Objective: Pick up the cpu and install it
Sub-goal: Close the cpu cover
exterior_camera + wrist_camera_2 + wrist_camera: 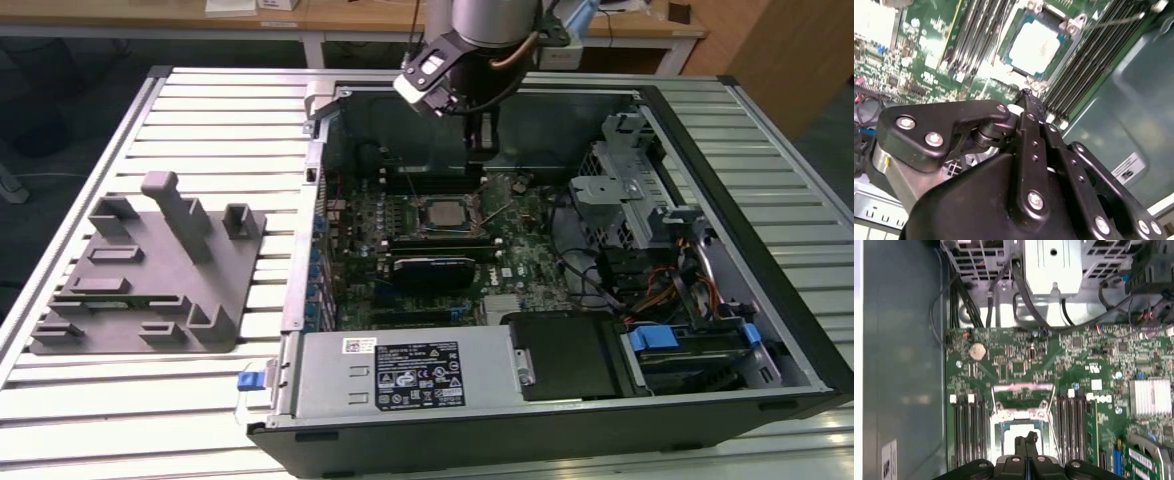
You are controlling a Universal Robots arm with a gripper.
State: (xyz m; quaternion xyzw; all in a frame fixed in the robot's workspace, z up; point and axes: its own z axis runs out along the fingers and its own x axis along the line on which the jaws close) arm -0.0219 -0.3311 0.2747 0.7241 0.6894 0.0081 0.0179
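Note:
The cpu (438, 212) is a small silvery square lying flat in its socket on the green motherboard (527, 265) inside the open computer case (747, 130). In the second wrist view the cpu (1034, 45) lies just beyond the black fingertips (1026, 96). In the first wrist view the cpu (1016, 442) is partly covered by them. My gripper (478, 148) hangs above the board, a little behind the socket, with its fingers pressed together and nothing between them. The socket's metal frame (1021, 390) lies folded back.
A grey plastic tray with upright posts (147, 275) stands on the slatted table (200, 100) at the exterior view's left. Inside the case are a black block (434, 270), memory slots (966, 432), a metal drive cage (627, 175), cables (667, 290) and the labelled power supply (400, 375).

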